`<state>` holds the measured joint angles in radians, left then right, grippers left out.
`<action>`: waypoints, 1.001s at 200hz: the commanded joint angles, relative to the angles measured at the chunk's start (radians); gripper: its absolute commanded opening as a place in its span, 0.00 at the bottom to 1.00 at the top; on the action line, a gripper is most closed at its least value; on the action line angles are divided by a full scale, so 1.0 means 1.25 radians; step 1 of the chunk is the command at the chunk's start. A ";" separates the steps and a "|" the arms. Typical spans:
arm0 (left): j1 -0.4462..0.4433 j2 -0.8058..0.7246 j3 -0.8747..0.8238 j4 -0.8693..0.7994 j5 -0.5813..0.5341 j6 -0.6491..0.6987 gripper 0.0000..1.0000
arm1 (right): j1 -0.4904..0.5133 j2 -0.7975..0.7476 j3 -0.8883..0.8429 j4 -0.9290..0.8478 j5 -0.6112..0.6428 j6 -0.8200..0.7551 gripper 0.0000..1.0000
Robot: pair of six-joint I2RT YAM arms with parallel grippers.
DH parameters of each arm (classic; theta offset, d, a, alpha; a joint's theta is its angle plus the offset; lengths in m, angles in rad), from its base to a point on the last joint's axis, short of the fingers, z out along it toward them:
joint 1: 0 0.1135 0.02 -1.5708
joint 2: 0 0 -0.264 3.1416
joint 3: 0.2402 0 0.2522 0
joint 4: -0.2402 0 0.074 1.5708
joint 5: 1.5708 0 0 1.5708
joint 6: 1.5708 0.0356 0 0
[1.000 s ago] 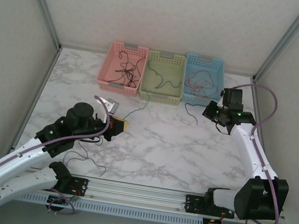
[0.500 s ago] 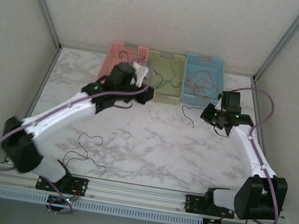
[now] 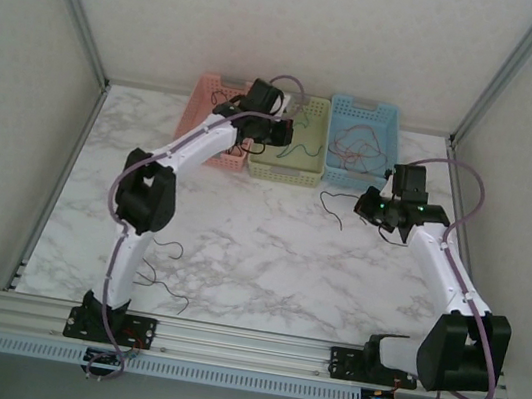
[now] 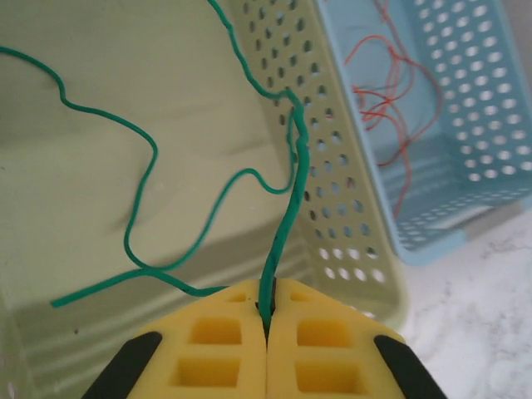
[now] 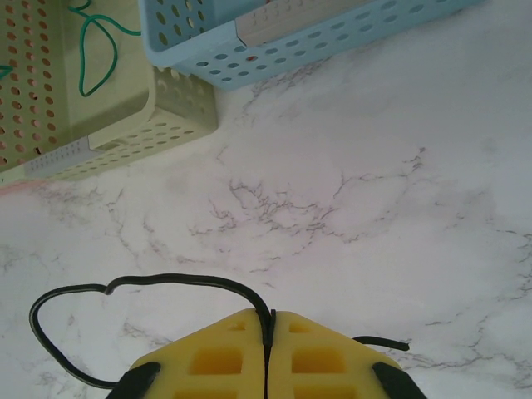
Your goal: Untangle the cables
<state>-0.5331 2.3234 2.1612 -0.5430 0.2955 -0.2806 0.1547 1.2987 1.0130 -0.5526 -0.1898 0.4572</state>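
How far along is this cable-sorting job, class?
Done: thin red and orange wires lie in the blue plastic basket, dark wires in the pink basket. In hand: the left gripper is shut on a thin green wire over the green plastic basket; the right gripper is shut on a thin black wire over the marble table. Left: loose black wires near the left arm's base.
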 commanded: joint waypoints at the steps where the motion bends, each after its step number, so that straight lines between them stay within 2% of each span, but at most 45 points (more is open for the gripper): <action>1: 0.001 0.048 0.097 -0.090 0.015 0.030 0.19 | -0.002 0.000 -0.012 0.010 -0.022 0.005 0.00; 17: 0.001 0.056 0.117 -0.103 0.018 0.038 0.41 | -0.001 0.003 -0.012 0.011 -0.026 0.005 0.00; 37: 0.001 0.023 0.098 -0.103 0.029 0.046 0.52 | -0.002 0.005 -0.013 0.016 -0.034 0.011 0.00; 54: 0.001 -0.047 0.027 -0.060 0.038 0.047 0.61 | -0.002 0.004 -0.016 0.030 -0.059 0.019 0.00; 82: 0.002 -0.198 -0.090 -0.014 0.031 0.040 0.62 | 0.004 0.000 -0.027 0.060 -0.101 0.032 0.00; 133: 0.002 -0.579 -0.456 0.110 0.005 -0.011 0.65 | 0.040 0.000 -0.028 0.110 -0.165 0.041 0.00; 162: -0.001 -0.803 -0.693 0.155 -0.023 -0.056 0.66 | 0.114 0.048 0.017 0.136 -0.139 0.063 0.00; 200: 0.001 -1.087 -0.927 0.091 -0.161 -0.113 0.70 | 0.229 0.203 0.179 0.150 -0.076 0.093 0.00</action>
<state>-0.5331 1.1076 1.1358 -0.3737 0.2249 -0.3496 0.3676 1.4471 1.0962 -0.4103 -0.3416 0.5385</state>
